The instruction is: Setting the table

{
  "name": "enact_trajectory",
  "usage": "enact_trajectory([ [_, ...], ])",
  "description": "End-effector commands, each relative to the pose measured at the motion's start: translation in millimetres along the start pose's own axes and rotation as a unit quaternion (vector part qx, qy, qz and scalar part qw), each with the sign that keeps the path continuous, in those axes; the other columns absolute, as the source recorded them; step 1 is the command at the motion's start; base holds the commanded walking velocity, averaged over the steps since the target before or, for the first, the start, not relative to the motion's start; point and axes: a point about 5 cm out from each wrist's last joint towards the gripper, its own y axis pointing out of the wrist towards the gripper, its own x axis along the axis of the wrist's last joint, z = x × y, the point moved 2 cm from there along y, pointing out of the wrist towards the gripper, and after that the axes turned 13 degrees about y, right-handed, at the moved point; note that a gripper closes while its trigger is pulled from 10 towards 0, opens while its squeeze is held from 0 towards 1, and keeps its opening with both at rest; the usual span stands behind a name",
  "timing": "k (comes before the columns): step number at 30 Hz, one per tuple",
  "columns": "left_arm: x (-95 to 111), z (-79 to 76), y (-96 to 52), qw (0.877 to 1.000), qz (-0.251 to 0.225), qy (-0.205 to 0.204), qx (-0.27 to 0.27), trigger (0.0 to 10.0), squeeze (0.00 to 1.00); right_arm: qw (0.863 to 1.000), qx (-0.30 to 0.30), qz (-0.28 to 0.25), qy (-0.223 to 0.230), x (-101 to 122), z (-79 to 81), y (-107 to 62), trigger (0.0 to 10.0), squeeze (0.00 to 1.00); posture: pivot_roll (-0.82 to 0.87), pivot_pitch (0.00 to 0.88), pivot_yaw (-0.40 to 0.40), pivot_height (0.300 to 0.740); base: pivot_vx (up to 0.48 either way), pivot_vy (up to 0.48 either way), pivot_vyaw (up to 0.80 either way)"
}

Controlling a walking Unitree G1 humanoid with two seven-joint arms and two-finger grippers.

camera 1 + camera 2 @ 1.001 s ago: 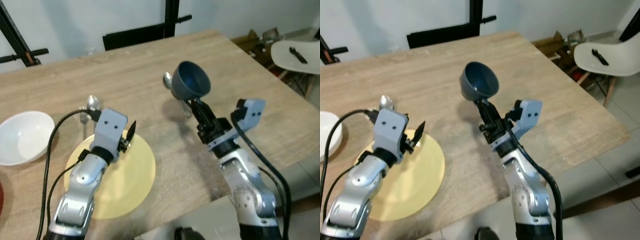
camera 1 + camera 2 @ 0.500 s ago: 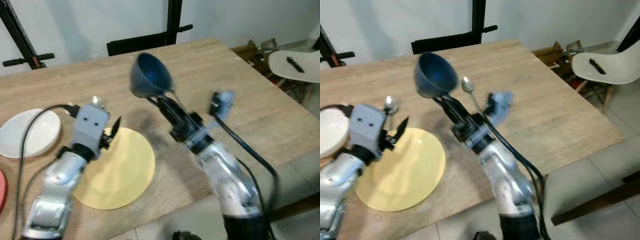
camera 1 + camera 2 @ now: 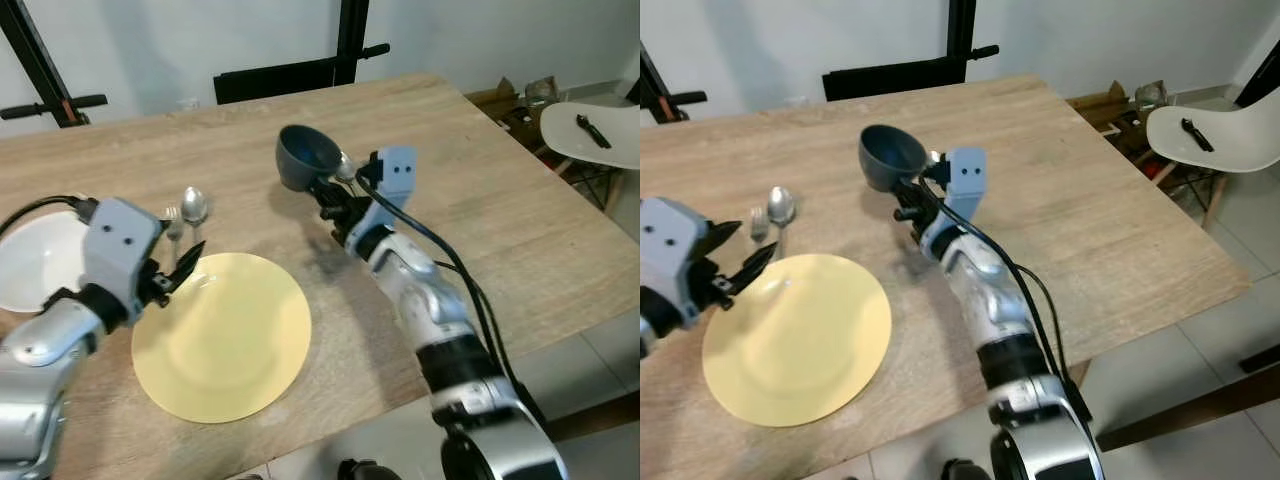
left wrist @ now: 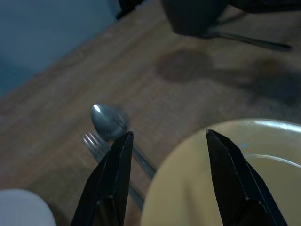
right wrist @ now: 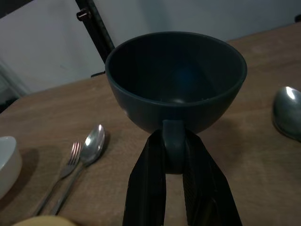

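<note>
The right gripper (image 5: 175,162) is clamped on the handle of a dark blue ceramic cup (image 3: 305,155), held above the wooden table (image 3: 480,200) at upper centre of the left eye view. The left gripper (image 4: 164,155), fingers spread, hovers at the edge of the round yellow plate (image 3: 222,334), near a metal spoon (image 3: 194,206) and fork (image 3: 172,220).

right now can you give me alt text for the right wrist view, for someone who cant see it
The right hand pinches the handle of a dark blue cup, holding it upright above a wooden table. Beyond it lie a spoon and fork side by side, another spoon opposite, and the edge of a white bowl.
</note>
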Motion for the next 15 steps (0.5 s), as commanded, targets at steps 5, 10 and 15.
enact_trajectory([
  [5, 6, -6.0, -13.3, 0.999, 0.005, 0.008, -0.041, 10.0, 0.00, 0.999, -0.006, 0.039, -0.021, -15, -3.4, 9.0, 10.0, 0.00, 0.17, 0.115, 0.008, 0.740, 0.000, 0.000, 0.00],
  [10, 12, -7.9, -18.0, 0.998, 0.000, 0.004, -0.056, 10.0, 0.00, 0.995, -0.012, 0.049, -0.083, -17, -6.9, 11.9, 10.0, 0.00, 0.18, 0.125, 0.001, 0.740, 0.000, 0.000, 0.00],
  [15, 16, -14.8, -27.2, 0.994, -0.008, -0.046, -0.100, 10.0, 0.00, 0.994, -0.016, 0.025, -0.104, -12, -11.5, 12.5, 10.0, 0.00, 0.19, 0.130, 0.000, 0.740, 0.000, 0.000, 0.00],
])
